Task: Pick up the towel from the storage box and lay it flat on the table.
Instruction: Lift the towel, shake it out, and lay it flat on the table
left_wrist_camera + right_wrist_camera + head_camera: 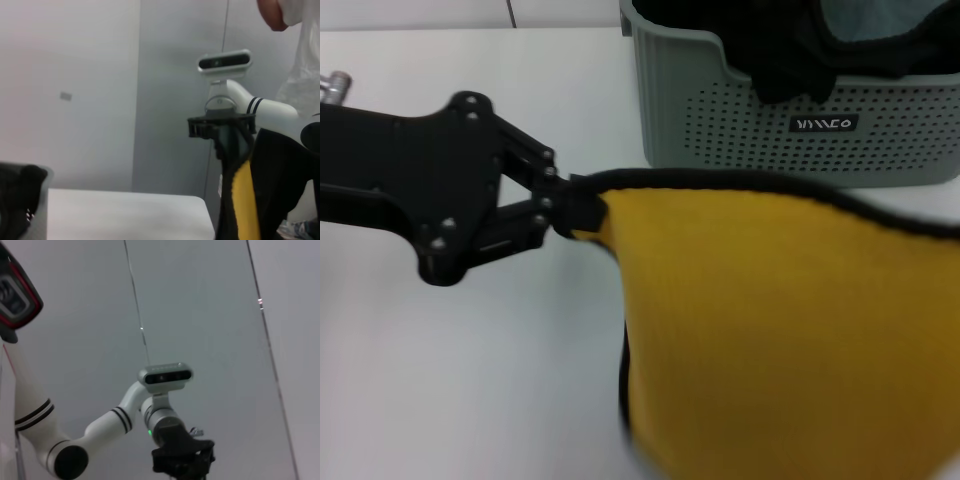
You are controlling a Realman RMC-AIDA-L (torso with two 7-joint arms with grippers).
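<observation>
Left tool: black, reaching in from the robot's left in the head view; its 2 fingers are pressed together on the upper corner of the cloth, pinching the black edging.
Towel: roughly square cloth, bright yellow face toward the head camera, black edging along the top and the side nearest the left tool; it hangs down from the pinched corner, with its top edge running away from the tool toward the robot's right and passing out of the picture there.
Towel from the left wrist: a narrow yellow strip between dark folds, hanging below a black tool that grips its top.
Right tool: seen only far off in the left wrist view, under a white arm with black rings and a pale camera bar; it is clamped on the towel's upper edge. It is not in the head view.
Right wrist view: shows the left tool far off, black, below a white arm and camera bar; the towel is not visible there.
Storage box: pale grey-green plastic basket with dot-perforated side and a small black label with white letters; it stands beyond the left tool and behind the towel's top edge, apart from the towel.
Black cloth: plain dark fabric, lying in the box and drooping over its front rim.
Bench: plain smooth white top, under the left tool and carrying the box; whether the towel's lower edge touches it cannot be told.
</observation>
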